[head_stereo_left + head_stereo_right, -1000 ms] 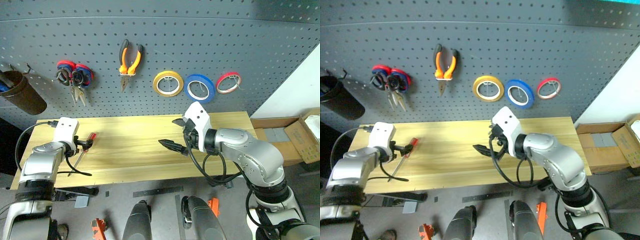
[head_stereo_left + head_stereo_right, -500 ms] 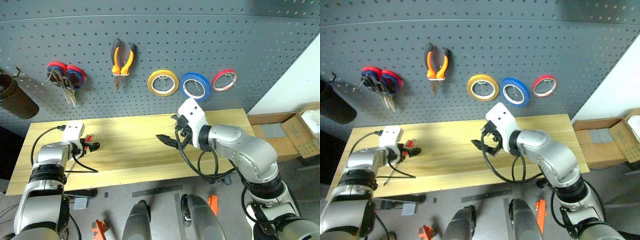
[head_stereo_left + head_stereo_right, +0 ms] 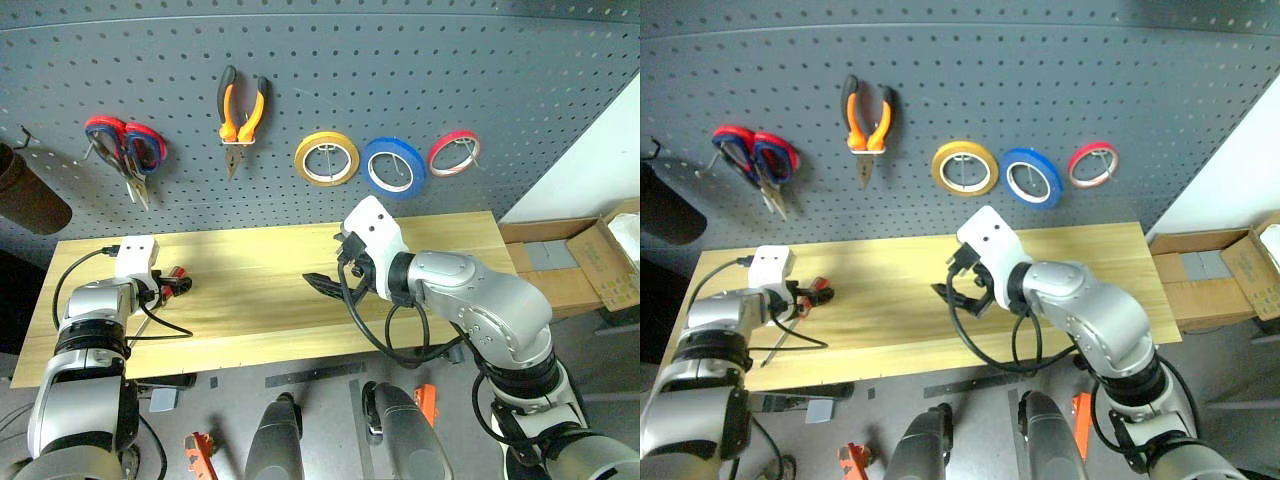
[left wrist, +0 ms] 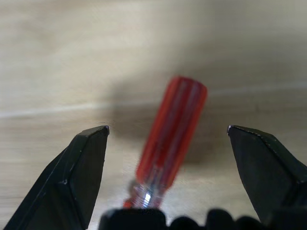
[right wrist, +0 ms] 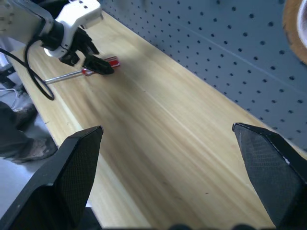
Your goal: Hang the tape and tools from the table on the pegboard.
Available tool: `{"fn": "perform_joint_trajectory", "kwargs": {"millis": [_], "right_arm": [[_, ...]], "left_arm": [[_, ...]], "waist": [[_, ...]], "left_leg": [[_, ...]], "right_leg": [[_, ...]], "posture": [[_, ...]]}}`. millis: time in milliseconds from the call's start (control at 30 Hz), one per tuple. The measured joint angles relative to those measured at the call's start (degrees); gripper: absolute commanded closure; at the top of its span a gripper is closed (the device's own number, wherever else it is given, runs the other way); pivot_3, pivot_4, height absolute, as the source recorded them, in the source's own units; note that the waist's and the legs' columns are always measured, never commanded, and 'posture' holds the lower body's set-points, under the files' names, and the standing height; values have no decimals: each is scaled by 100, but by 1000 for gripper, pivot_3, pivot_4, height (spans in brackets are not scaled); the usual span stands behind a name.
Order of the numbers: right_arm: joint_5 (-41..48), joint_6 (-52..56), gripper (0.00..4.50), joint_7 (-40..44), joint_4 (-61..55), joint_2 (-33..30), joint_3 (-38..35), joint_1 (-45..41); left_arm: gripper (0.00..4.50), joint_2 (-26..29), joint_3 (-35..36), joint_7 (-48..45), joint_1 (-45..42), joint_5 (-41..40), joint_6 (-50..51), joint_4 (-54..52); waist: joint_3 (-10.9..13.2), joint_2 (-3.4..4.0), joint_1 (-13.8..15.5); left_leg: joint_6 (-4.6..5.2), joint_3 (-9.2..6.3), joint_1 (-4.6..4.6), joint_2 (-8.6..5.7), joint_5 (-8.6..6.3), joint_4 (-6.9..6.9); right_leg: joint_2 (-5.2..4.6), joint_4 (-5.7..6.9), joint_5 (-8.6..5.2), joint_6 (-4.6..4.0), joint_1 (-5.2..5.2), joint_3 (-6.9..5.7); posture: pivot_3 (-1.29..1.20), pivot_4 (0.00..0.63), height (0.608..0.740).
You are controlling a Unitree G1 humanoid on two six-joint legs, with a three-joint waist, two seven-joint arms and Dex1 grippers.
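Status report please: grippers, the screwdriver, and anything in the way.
Left gripper open, jaws either side of the screwdriver, which lies on the table. Right gripper open, empty, above mid-table. Nothing blocking the screwdriver.

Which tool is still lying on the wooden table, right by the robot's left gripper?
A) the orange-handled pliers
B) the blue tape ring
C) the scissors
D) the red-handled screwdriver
D: the red-handled screwdriver lies on the table between the open fingers of the left gripper; the pliers, blue tape ring and scissors hang on the pegboard.
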Motion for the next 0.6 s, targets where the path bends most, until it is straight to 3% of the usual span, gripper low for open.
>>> {"fn": "perform_joint_trajectory", "kwargs": {"millis": [33, 100, 400, 600], "right_arm": [[31, 38, 0, -9, -17, 3, -3, 3], [63, 102, 0, -21, -64, -4, -3, 2], [83, 210, 0, -163, -135, -137, -123, 1], [110, 259, 0, -206, -233, -256, -186, 20]], "left_arm": [[226, 2, 12, -19, 1, -8, 66, -37], [713, 2, 38, -46, 1, -30, 186, -103], [3674, 5, 231, 81, -50, -43, 37, 94], [3674, 14, 493, 192, 244, -124, -220, -71]], "waist": [[22, 0, -2], [60, 13, -13], [135, 55, -95], [155, 60, -128]], "left_leg": [[0, 0, 0, 0, 0, 0], [0, 0, 1, 0, 0, 1], [0, 6, 1, 0, 0, -4], [-2, 15, 1, 1, -1, -10]], "right_leg": [[0, 0, -2, 3, 0, 0], [0, 1, -6, 11, 0, 0], [-2, -1, -12, 21, -1, 4], [-4, -4, -14, 24, -9, 11]], "posture": [[-122, 408, 740], [-130, 414, 740], [-156, 420, 740], [-158, 413, 740]]}}
